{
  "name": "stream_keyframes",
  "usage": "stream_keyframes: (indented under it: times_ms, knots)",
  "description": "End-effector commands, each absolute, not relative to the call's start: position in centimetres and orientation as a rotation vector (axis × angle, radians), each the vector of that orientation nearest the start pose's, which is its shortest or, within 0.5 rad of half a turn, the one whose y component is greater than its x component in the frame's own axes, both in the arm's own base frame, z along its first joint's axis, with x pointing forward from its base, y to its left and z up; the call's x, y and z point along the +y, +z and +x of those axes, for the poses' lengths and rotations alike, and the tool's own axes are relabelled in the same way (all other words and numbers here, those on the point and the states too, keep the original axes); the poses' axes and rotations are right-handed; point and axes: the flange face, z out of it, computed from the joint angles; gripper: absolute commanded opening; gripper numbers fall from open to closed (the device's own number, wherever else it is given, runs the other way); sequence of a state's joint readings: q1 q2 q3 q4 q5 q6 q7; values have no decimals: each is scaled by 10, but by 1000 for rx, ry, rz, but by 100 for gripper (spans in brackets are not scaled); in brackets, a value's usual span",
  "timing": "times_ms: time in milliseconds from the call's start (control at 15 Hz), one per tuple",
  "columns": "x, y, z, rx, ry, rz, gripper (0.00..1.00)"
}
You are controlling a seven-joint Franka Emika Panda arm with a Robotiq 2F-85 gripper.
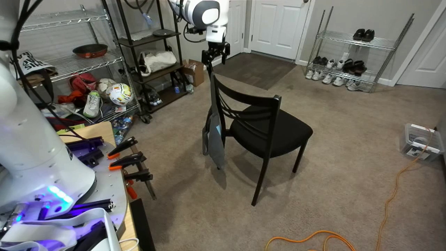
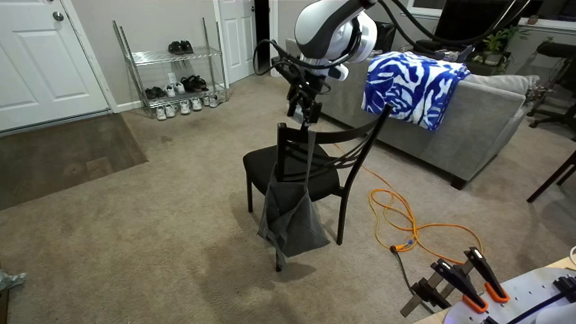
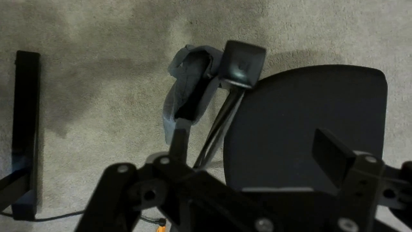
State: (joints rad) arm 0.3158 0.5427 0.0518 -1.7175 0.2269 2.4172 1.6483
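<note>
The pincer (image 3: 250, 138) stands over the back of the black chair (image 1: 278, 132) with its jaws wide apart: in the wrist view one finger (image 3: 179, 145) sits left of the top rail (image 2: 342, 137), its mate over the seat (image 3: 305, 119), and nothing looks clamped between. The strap (image 2: 309, 155) of a grey bag (image 2: 301, 229) runs up to that left finger; whether it hooks there or bears on the rail, I cannot tell. The bag hangs on the outer side of the chair's back, its lower edge seemingly above the carpet (image 1: 348, 157). From this I judge the bag already up at the chair and the jaws parted; the pincer is not yet visibly clear of the strap, nor is the chair shown carrying the bag alone. Further out, in an exterior view, the worktop (image 1: 104, 131) with its clamps (image 1: 127, 160) lies near left and a shoe rack (image 1: 336, 36) far right. In an exterior view, a grey sofa (image 2: 474, 135) under a blue-and-white blanket (image 2: 411, 87) stands far right; an orange cord (image 2: 415, 228) lies right of the chair.
</note>
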Motion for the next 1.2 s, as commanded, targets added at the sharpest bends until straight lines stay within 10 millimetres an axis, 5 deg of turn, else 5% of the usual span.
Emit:
stream_keyframes:
  times_ms: [0,533,1133]
  knots:
    - [242,300,614,2010,35,-2106,100]
    - [238,303,566,2096,-37,-2127,100]
    - [228,291,561,2186,-107,-2102,100]
